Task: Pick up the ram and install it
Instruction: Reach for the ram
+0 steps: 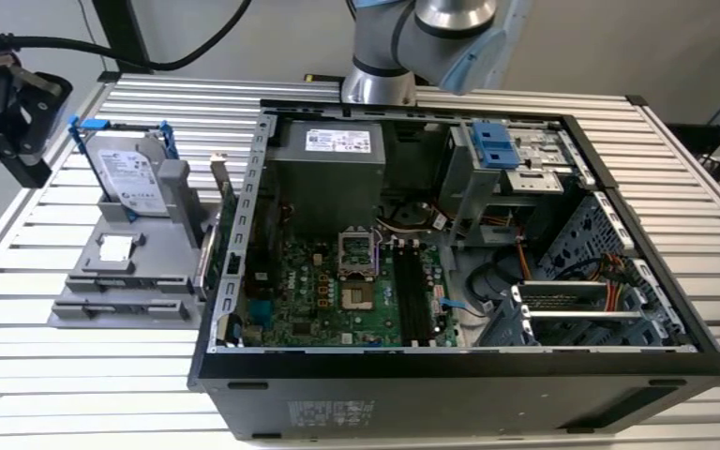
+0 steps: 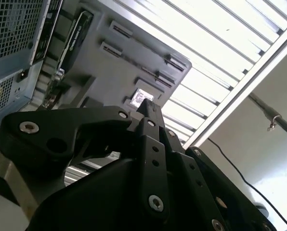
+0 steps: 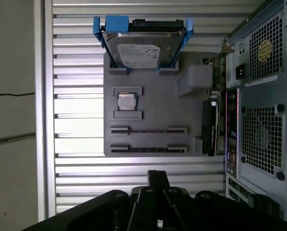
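Where the gripper is: the gripper [image 3: 158,176] hangs over the slatted table [image 1: 85,375], near the gray tray [image 3: 155,98], touching nothing.
Grip: squeezed closed with nothing in it, as seen in both wrist views.
Ram: I cannot tell where it is. The tray's two grooves [image 3: 148,130] each show just a thin dark line, too thin to say if a stick stands there. The long black slots [image 1: 414,295] on the board inside the computer case [image 1: 460,362] are too dark to say.
Other things on the tray: a silver hard drive [image 3: 142,50] in a blue frame, a small square chip [image 3: 126,101], and a dark card [image 3: 209,127] on its edge beside the case.
How the ram should feel: I think light, thin and stiff, but easy to break.
Where to hold it: I think by its bare edges near the middle, gently, and not on the chips.
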Controlling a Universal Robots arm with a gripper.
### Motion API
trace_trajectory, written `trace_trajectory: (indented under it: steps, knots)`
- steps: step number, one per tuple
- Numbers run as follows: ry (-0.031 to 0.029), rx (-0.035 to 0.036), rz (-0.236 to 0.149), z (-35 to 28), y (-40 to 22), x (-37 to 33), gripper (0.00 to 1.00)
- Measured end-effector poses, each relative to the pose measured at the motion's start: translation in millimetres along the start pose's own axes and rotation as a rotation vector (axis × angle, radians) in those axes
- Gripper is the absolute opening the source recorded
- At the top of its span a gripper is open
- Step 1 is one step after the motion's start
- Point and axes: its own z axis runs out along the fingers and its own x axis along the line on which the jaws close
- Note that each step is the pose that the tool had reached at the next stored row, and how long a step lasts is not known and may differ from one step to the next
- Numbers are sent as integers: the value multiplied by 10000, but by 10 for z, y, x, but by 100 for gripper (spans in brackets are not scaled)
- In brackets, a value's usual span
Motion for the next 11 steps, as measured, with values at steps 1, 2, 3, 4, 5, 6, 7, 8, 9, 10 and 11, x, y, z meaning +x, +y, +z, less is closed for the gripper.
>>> trace_trajectory:
  steps: [1, 2, 3, 4, 5, 6, 7, 8, 9, 10, 11]
  knots:
    - [-2, 1, 36, 1, -20, -1, 0]
    - [-4, 3, 96, 1, -32, -1, 0]
    - [-8, 4, 170, 3, -41, -1, 0]
    - [-13, 4, 248, 6, -48, -1, 0]
    - [-16, 7, 333, 7, -55, -2, 0]
    - [-21, 7, 419, 10, -60, -1, 0]
    - [-22, 7, 446, 10, -59, -2, 0]
    - [-23, 8, 447, 10, -59, -2, 0]
    - [-23, 8, 446, 10, -60, -2, 0]
    - [-22, 8, 444, 10, -60, -2, 0]
    - [-22, 9, 434, 10, -60, -2, 0]
